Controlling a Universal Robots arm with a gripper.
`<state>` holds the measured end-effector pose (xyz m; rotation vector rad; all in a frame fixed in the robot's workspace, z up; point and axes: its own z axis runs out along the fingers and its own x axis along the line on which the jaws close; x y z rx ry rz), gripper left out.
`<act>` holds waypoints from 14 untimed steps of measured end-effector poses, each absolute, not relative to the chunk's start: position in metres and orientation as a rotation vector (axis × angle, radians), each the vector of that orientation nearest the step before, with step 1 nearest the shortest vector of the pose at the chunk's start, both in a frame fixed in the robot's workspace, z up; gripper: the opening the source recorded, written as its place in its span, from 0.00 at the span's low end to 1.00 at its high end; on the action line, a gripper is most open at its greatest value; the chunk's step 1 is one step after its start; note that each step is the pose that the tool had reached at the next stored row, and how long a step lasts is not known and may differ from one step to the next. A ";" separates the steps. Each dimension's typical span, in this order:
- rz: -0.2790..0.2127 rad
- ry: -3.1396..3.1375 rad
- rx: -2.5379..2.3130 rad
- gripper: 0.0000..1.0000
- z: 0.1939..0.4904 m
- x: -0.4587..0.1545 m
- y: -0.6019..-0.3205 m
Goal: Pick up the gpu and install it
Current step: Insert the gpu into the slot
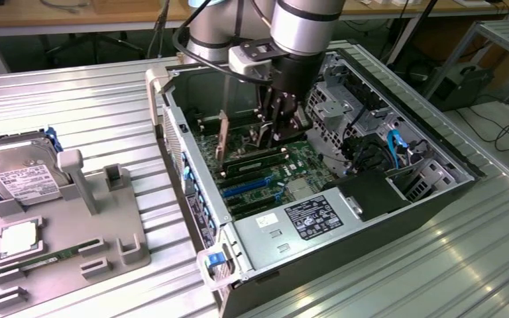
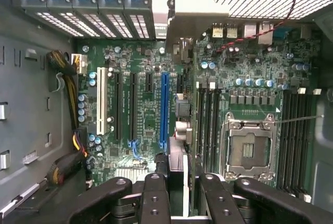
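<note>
Claw grips the thin, dark, edge-on gpu over the motherboard.

Labels on power supply, hard drive: print illegible.

Even, bright daylight-like light fills the exterior view; the ribbed metal table throws pale glare, strongest at the exterior view's left; the open computer case is darker inside, its far wall in shade; the wrist view is dimmer and cooler, the motherboard evenly lit and fairly sharp; the gripper fingers closest to the lens are dark and soft; a small bright reflection sits on the heatsink.
</note>
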<state>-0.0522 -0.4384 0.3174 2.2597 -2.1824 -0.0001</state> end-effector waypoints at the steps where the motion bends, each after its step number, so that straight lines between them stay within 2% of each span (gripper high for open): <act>1: 0.005 -2.182 2.265 0.28 0.316 -0.052 -0.438; 14: 0.000 -2.181 2.267 0.28 0.305 -0.054 -0.442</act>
